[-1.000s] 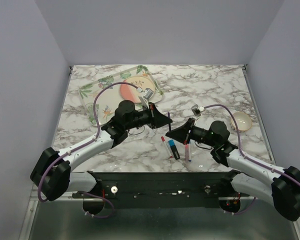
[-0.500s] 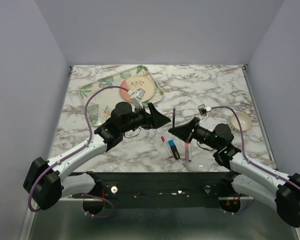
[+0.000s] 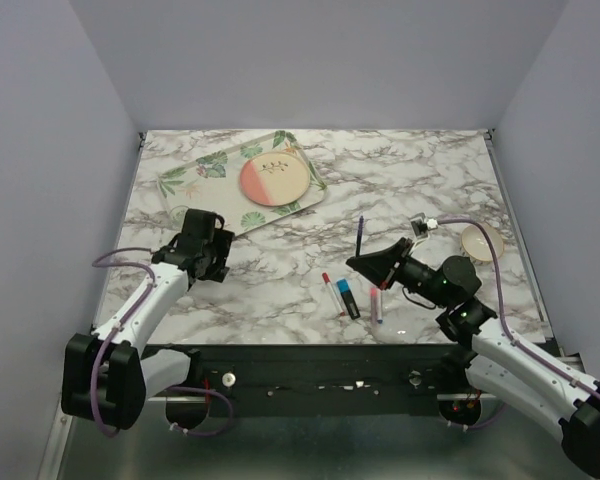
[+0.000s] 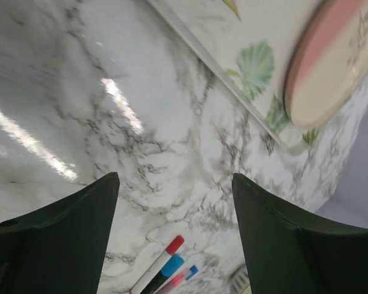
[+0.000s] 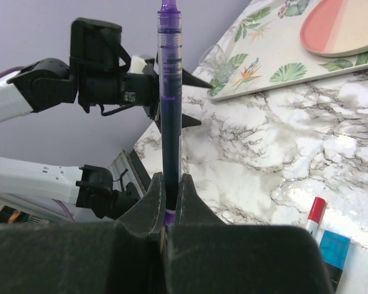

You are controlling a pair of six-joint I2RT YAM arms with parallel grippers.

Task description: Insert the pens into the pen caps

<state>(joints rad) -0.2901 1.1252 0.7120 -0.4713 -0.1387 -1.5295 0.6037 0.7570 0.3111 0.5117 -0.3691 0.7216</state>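
Observation:
My right gripper [image 3: 362, 262] [image 5: 170, 177] is shut on the thin dark navy pen [image 3: 361, 234] [image 5: 170, 92], which stands upright above the table with its purple end on top. Three more pens lie side by side near the front edge: a white one with a red cap [image 3: 329, 291] [image 4: 173, 245], a dark marker with a bright blue cap [image 3: 347, 297] [image 4: 170, 265], and a pink-and-white one [image 3: 376, 303] [image 4: 179, 280]. My left gripper [image 3: 216, 256] [image 4: 175, 177] is open and holds nothing, far left of the pens.
A leaf-patterned tray [image 3: 205, 170] [image 4: 251, 67] at the back left carries a pink-and-cream plate [image 3: 274, 180] [image 4: 331, 67]. A small bowl [image 3: 482, 242] sits at the right. A clear glass [image 5: 214, 61] stands near the tray's front corner.
My left gripper opened, let go at the pen's top and drew back to the left. The right gripper kept the pen and shifted slightly right.

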